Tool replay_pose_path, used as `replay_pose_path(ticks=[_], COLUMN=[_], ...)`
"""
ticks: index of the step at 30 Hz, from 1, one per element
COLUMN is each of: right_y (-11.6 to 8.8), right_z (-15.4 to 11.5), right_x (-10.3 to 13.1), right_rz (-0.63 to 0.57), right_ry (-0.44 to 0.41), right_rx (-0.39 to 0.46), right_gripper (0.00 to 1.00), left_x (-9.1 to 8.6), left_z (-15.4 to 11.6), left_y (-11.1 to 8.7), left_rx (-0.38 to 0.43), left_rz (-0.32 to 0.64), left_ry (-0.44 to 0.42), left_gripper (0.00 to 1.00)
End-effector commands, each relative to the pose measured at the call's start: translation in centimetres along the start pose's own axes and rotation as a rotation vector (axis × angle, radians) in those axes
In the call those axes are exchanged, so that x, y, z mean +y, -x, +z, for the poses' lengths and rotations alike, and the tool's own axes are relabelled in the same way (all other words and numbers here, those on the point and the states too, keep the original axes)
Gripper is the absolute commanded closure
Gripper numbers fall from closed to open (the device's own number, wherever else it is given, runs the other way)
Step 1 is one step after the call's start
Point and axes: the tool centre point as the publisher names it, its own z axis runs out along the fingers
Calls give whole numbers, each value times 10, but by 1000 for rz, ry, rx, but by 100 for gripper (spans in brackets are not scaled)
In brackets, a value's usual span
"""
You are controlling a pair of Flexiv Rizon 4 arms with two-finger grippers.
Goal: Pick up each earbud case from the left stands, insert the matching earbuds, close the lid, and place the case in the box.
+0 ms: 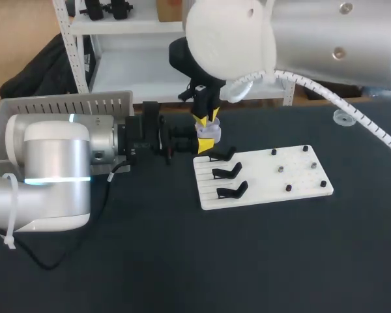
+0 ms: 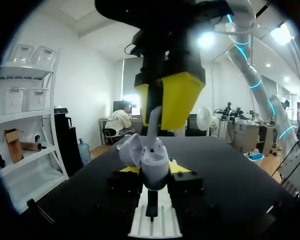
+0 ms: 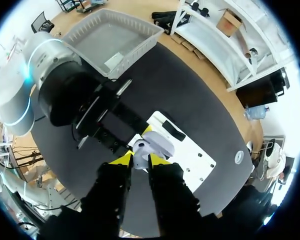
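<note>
Your left gripper (image 2: 154, 169) is clamping the open earbud case (image 2: 152, 161) beside the stands (image 1: 227, 172) while your right gripper (image 3: 140, 160) is hovering directly over it, gripping an earbud, so you are seemingly mid-insertion, with lid-closing and the box (image 1: 65, 104) still waiting.

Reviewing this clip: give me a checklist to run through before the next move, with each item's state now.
1. left gripper shut on the earbud case: ok, held from two sides.
2. lid open: ok.
3. right gripper directly above the case: ok.
4. earbud seated inside the case: cannot tell.
5. box on the table behind the left arm: ok.
6. stands on the white board hold no case: ok.
</note>
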Motion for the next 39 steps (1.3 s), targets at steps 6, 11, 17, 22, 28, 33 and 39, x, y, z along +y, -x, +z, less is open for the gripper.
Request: replay_pose_path(ticks=[6, 11, 17, 22, 28, 33, 39], right_y=[-8, -7, -5, -3, -3, -1, 0], right_z=[4, 5, 7, 9, 9, 10, 14], right_x=[5, 4, 2, 1, 1, 1, 1], right_rz=[-8, -6, -7, -1, 2, -1, -5], right_ry=[-3, -2, -8, -11, -10, -15, -20], right_rx=[-25, -28, -24, -23, -28, -28, -22], right_gripper=[100, 100, 100, 100, 100, 100, 100], left_x=[-1, -1, -1, -1, -1, -1, -1], left_z=[0, 0, 0, 0, 0, 0, 0], left_y=[-1, -1, -1, -1, -1, -1, -1], left_rx=[-2, -2, -2, -2, -2, -2, -2], left_rz=[1, 1, 1, 1, 1, 1, 1], left_ry=[5, 5, 5, 5, 5, 5, 5], left_gripper=[100, 100, 100, 100, 100, 100, 100])
